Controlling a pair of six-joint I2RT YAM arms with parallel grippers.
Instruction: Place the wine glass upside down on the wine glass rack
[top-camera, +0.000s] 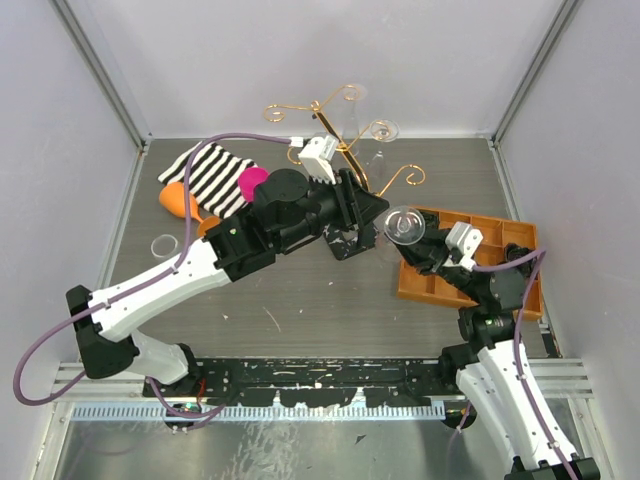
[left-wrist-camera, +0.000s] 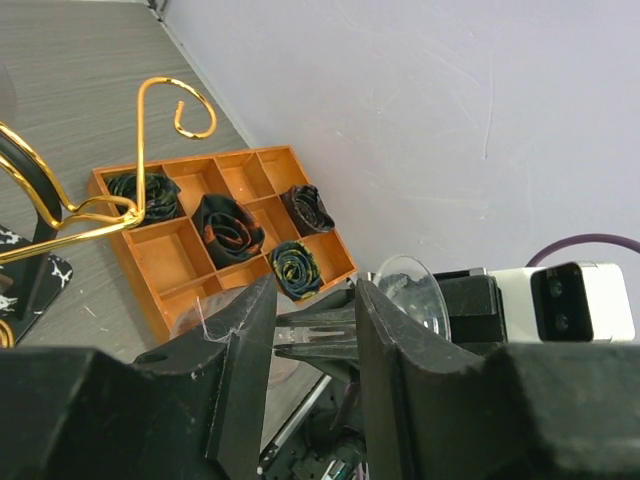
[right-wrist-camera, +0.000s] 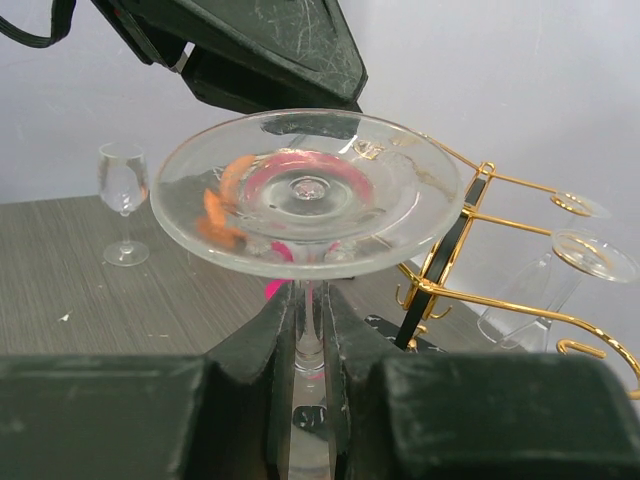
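Note:
The wine glass (top-camera: 405, 224) is held foot up and bowl down over the table's right middle. My right gripper (top-camera: 416, 246) is shut on its stem. In the right wrist view the round foot (right-wrist-camera: 305, 190) sits just above the closed fingers (right-wrist-camera: 270, 330). My left gripper (top-camera: 378, 212) reaches in from the left. Its jaws stand apart (left-wrist-camera: 315, 290) on either side of the right gripper's tips and the stem, with the foot (left-wrist-camera: 415, 290) to their right. Whether they touch anything is unclear. The gold wine glass rack (top-camera: 350, 158) (left-wrist-camera: 141, 150) (right-wrist-camera: 450, 245) stands just behind both grippers.
Two other glasses hang upside down on the rack. A fourth glass (top-camera: 165, 245) (right-wrist-camera: 123, 200) stands at the left. An orange compartment tray (top-camera: 500, 222) (left-wrist-camera: 170, 255) with rolled dark ties lies under the right arm. A striped cloth (top-camera: 215, 175) lies back left.

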